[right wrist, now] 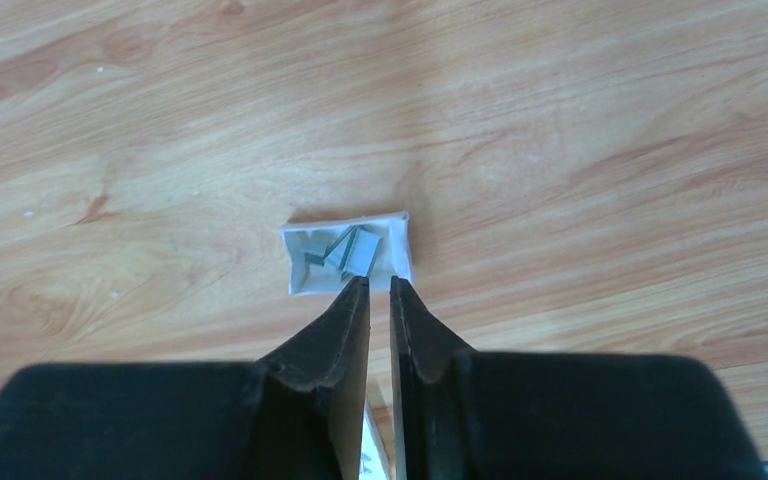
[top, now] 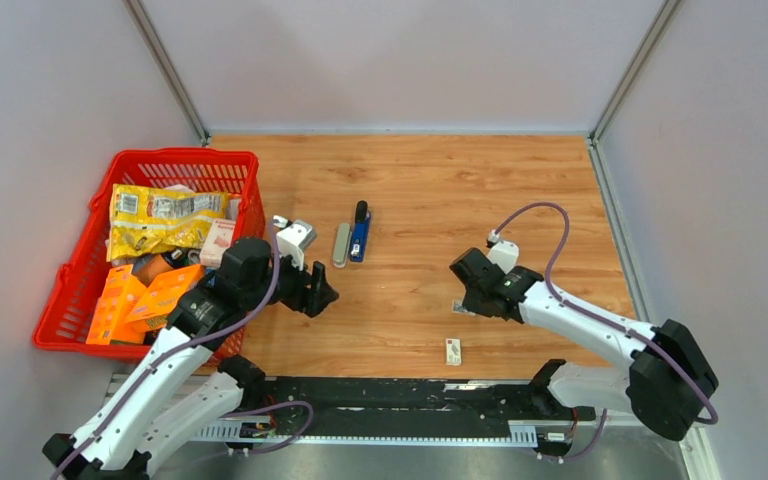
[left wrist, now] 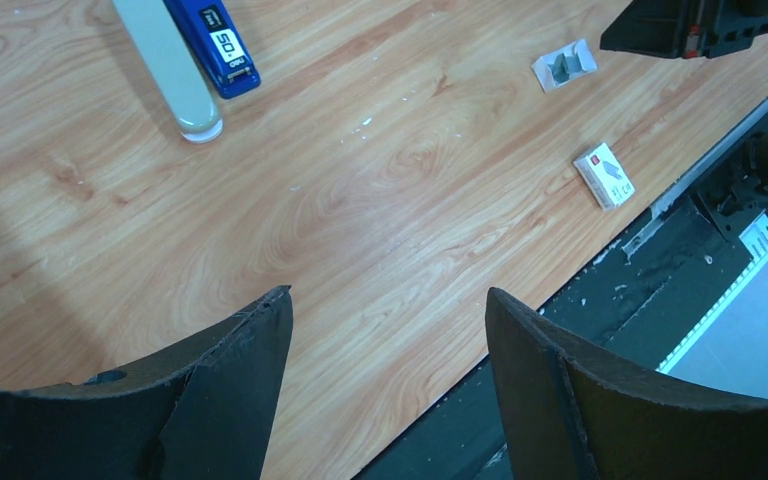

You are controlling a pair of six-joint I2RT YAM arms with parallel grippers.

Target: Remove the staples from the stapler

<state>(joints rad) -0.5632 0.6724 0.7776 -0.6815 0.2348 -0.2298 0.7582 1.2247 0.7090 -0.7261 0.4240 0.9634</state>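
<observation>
A blue stapler (top: 360, 236) lies on the wooden table beside a long grey stapler (top: 341, 244); both show in the left wrist view, blue (left wrist: 214, 44) and grey (left wrist: 168, 62). Several short grey staples (right wrist: 345, 250) lie in a small white paper tray (right wrist: 305, 272), also seen in the left wrist view (left wrist: 564, 66). My right gripper (right wrist: 380, 283) hovers at the tray's near edge, its jaws shut to a thin slit with nothing visible between them. My left gripper (left wrist: 388, 300) is open and empty, over bare wood near the table's front edge, well short of the staplers.
A small white printed packet (top: 454, 351) lies near the front edge, also in the left wrist view (left wrist: 604, 175). A red basket (top: 95, 262) full of snack packs stands at the left. A black rail (top: 400, 395) runs along the front. Grey walls close the sides and back.
</observation>
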